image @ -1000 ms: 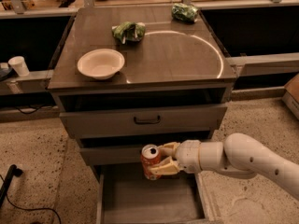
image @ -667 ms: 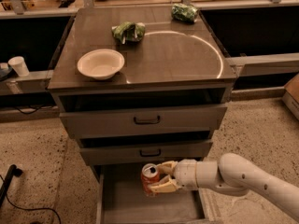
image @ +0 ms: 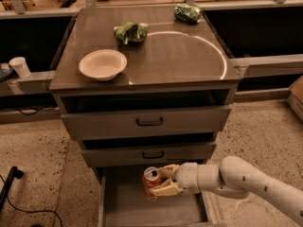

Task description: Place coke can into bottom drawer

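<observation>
The coke can [image: 150,181], red-orange with a silver top, is upright in my gripper [image: 161,181], which is shut on it from the right. The white arm reaches in from the lower right. The can hangs inside the open bottom drawer [image: 128,207], a wide grey tray pulled out below the two upper drawers. I cannot tell if the can touches the drawer floor.
Two upper drawers with black handles [image: 149,122] are partly pulled out above the gripper. On the cabinet top sit a white bowl [image: 102,64] and two green snack bags [image: 130,32] [image: 187,13]. A white cup [image: 19,66] stands at the left. A black cable [image: 12,183] lies on the floor at left.
My gripper has lowered with the coke can, from in front of the middle drawer down into the open bottom drawer.
</observation>
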{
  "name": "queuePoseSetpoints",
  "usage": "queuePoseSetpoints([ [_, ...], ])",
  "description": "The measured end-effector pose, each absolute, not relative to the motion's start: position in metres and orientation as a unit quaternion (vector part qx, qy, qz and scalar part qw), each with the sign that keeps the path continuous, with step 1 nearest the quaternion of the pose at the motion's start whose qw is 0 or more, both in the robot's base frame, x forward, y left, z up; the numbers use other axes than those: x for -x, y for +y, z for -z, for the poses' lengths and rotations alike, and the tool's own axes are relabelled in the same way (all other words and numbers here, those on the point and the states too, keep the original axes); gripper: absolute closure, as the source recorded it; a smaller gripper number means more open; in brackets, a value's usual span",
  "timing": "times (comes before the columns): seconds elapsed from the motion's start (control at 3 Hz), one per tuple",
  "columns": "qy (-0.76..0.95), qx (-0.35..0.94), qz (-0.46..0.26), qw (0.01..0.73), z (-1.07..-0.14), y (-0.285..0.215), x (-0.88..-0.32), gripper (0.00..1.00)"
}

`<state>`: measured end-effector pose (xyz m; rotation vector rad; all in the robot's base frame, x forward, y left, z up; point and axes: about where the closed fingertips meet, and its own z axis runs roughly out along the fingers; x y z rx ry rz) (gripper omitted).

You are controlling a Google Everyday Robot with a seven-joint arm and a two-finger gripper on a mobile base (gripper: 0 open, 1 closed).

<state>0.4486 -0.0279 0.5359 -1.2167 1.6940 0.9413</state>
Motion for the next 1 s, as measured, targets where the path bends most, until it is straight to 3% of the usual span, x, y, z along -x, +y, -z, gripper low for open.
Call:
queuePoseSetpoints([
  [1.0, 0.623, 0.513, -0.373, 0.457, -0.361, -0.001, -0.471, 1.00],
])
